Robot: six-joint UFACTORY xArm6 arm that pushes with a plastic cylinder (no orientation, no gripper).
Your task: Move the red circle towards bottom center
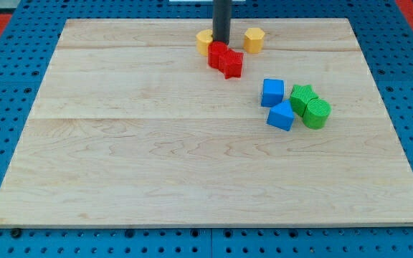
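Note:
Two red blocks touch each other near the view's top centre. The upper-left one [216, 54] looks rounded, like the red circle. The lower-right one [231, 64] looks like a star. My tip [221, 44] stands at the top edge of the rounded red block, touching it or nearly so. The rod partly hides a yellow block [204, 41] just left of it.
A yellow hexagon [254, 39] sits right of the rod. At the view's right are a blue cube [272, 92], a second blue block [280, 115], a green star [302, 96] and a green cylinder [317, 113], clustered together on the wooden board [156, 165].

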